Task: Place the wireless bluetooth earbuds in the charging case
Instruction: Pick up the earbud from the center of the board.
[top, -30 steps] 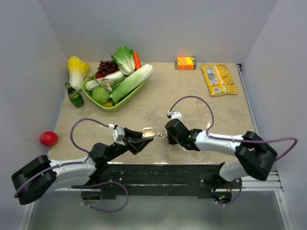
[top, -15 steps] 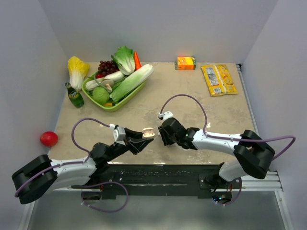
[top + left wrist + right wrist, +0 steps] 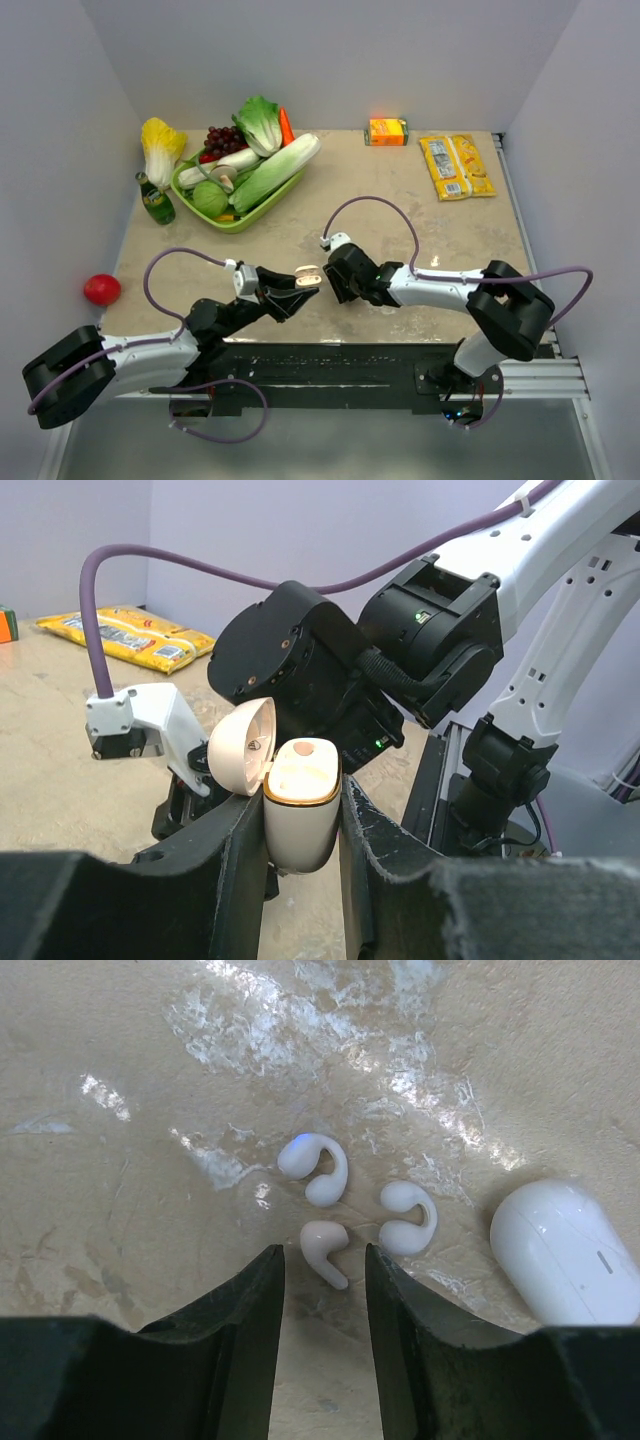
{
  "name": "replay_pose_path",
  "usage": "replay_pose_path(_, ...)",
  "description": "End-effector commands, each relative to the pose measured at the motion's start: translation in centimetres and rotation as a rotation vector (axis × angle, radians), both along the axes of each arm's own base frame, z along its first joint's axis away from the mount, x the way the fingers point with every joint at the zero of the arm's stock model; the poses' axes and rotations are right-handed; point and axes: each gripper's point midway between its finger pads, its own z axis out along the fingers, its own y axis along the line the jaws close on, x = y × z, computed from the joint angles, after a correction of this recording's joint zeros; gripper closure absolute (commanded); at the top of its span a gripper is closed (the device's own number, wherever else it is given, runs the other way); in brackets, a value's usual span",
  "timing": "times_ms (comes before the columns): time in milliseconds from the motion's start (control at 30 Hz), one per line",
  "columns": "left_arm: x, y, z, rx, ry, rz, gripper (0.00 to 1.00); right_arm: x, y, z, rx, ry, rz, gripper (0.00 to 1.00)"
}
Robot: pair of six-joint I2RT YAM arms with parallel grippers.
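Observation:
My left gripper (image 3: 298, 284) is shut on the charging case (image 3: 308, 276) and holds it upright above the table. In the left wrist view the case (image 3: 300, 825) sits between the fingers (image 3: 240, 850) with its lid (image 3: 243, 745) flipped open and a tan rim showing. My right gripper (image 3: 338, 284) is open, pointing down right beside the case. In the right wrist view its jaws (image 3: 323, 1260) straddle a small cream earbud (image 3: 324, 1248) lying on the table. Two white curved earbuds (image 3: 316, 1166) (image 3: 410, 1218) lie just beyond it. They are hidden in the top view.
A white pebble-shaped closed object (image 3: 565, 1255) lies right of the earbuds. A green tray of vegetables (image 3: 243, 218), a green bottle (image 3: 155, 200) and a red ball (image 3: 102, 289) are at the left. An orange carton (image 3: 387, 131) and yellow packet (image 3: 456, 166) are at the back.
My right arm has moved left across the table, closer to the held case. The left arm and the case have stayed still.

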Motion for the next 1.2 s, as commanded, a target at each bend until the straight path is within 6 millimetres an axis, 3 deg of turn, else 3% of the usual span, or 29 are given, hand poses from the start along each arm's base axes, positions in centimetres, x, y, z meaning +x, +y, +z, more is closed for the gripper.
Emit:
replay_pose_path(0, -2.1, 3.0, -3.3, 0.001, -0.034, 0.015, 1.00, 0.8, 1.5, 1.2, 0.032, -0.030, 0.030, 0.60)
replay_pose_path(567, -2.0, 3.1, -3.5, 0.009, -0.033, 0.018, 1.00, 0.7, 1.7, -0.6, 0.016, -0.003, 0.022, 0.66)
replay_pose_path(967, -2.2, 3.3, -3.4, -0.003, -0.033, 0.019, 1.00, -0.6, 1.2, 0.0, 0.091, 0.046, -0.048, 0.90)
replay_pose_path(1167, -2.2, 3.3, -3.3, -0.007, -0.032, 0.016, 1.00, -0.8, 1.5, 0.7, 0.158, 0.060, -0.111, 0.96)
